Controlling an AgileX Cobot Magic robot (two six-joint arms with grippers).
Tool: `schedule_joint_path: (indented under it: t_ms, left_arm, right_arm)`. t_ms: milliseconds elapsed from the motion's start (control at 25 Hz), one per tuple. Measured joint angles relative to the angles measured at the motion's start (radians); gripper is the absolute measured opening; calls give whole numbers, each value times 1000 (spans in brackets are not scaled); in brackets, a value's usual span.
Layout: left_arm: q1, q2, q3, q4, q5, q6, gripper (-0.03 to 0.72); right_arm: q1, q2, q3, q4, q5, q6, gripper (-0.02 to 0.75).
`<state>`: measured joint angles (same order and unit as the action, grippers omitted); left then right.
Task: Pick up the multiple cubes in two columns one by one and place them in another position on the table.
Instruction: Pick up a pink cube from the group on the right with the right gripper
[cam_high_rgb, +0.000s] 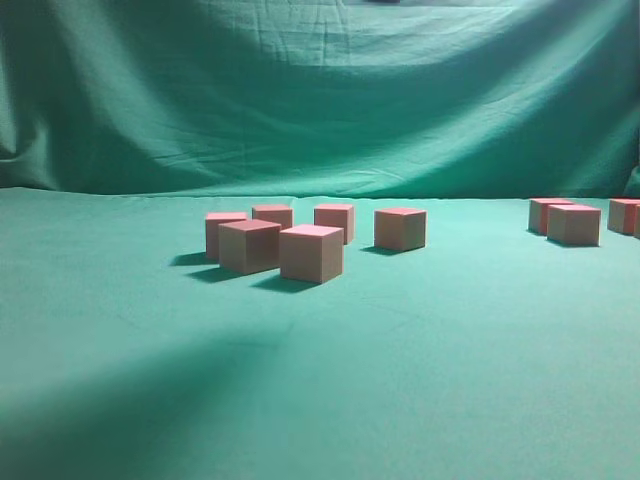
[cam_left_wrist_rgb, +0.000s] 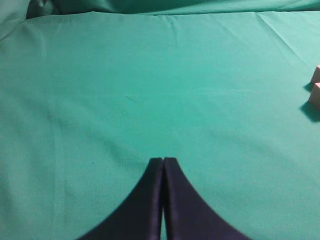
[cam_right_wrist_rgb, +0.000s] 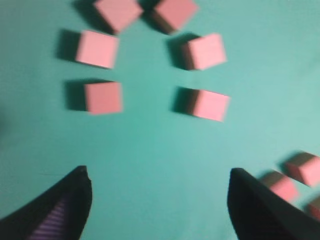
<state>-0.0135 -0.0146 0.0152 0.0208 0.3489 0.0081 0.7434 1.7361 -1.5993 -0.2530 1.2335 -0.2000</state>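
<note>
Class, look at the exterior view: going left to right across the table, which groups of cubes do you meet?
Cluster of five cubes → single cube → cubes at the right edge, all on the green table.

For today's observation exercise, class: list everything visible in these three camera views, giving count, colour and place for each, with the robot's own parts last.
main cubes: six in the right wrist view (all clear in the exterior view), pink tops, tan sides, two rough columns mid-table.
side cubes: at least three, same colours, far right of the table.
table: one, wrinkled green cloth, across all views.
backdrop: one, green cloth, behind the table.
left gripper: dark fingers closed together, empty, above bare cloth.
right gripper: dark fingers spread wide, above the main cubes.
</note>
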Motion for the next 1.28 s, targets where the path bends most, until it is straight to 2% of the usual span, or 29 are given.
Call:
schedule_joint_path:
  t_ms: [80, 120, 200, 320, 480, 640, 800, 1040, 1280]
  left_arm:
    - [0, 0, 0, 0, 0, 0, 0]
    - [0, 0, 0, 0, 0, 0, 0]
    - [0, 0, 0, 0, 0, 0, 0]
    - [0, 0, 0, 0, 0, 0, 0]
    - [0, 0, 0, 0, 0, 0, 0]
    - [0, 0, 0, 0, 0, 0, 0]
    - [0, 0, 0, 0, 0, 0, 0]
    - [0, 0, 0, 0, 0, 0, 0]
    - [0, 0, 0, 0, 0, 0, 0]
  right_arm:
    - [0, -25, 0, -114, 3, 90, 536]
    - [0, -25, 0, -114, 3, 90, 536]
    - [-24, -66, 0, -200, 3, 197, 536]
    - [-94, -110, 11, -192, 3, 269, 536]
    - [-246, -153, 82, -126, 5, 300, 536]
    - [-395, -153, 191, -2, -2, 293, 536]
    - [-489, -153, 305, 155, -130, 293, 536]
    - [-511, -105, 327, 214, -268, 293, 536]
    - [-511, 28, 298, 213, -321, 293, 536]
